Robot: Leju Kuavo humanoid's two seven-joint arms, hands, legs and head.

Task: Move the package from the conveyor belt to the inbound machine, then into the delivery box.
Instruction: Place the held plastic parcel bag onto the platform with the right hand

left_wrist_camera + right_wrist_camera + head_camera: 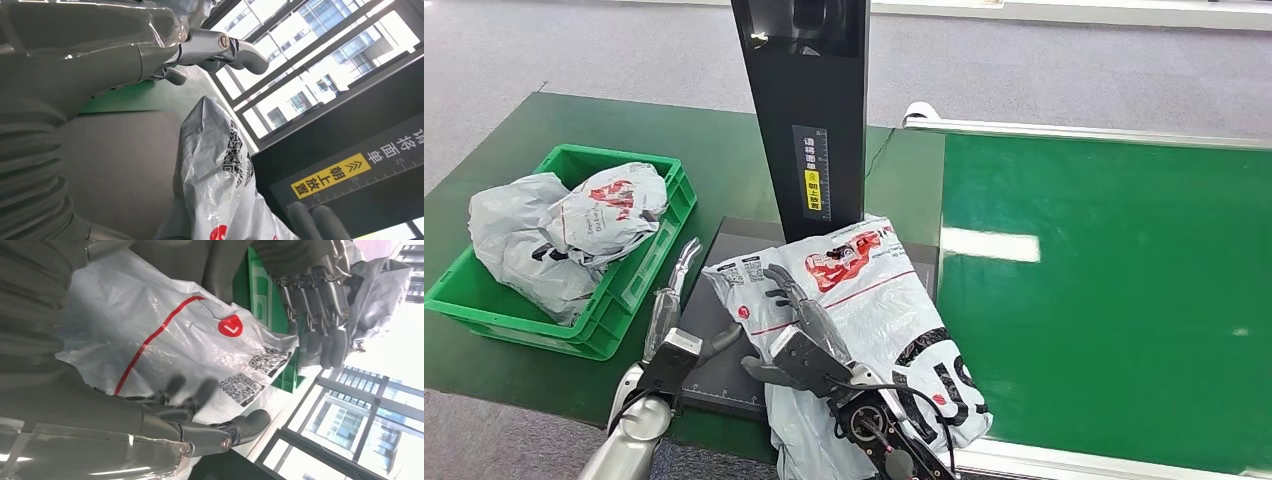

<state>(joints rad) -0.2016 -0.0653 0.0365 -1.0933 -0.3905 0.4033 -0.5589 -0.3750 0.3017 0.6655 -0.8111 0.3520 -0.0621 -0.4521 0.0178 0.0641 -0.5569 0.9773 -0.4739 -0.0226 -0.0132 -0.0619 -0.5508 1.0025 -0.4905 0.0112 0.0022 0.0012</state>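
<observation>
- Head view is showing the grey courier package (864, 320) lying on the inbound machine's scan plate (724, 375), its long axis running from the black column (809, 110) back toward the robot.
- Right hand (799, 325) is moving just over it, fingers spread, gripping nothing.
- Left hand (669, 310) is waiting open just beside its left edge, nearer the green delivery box (619, 300).
</observation>
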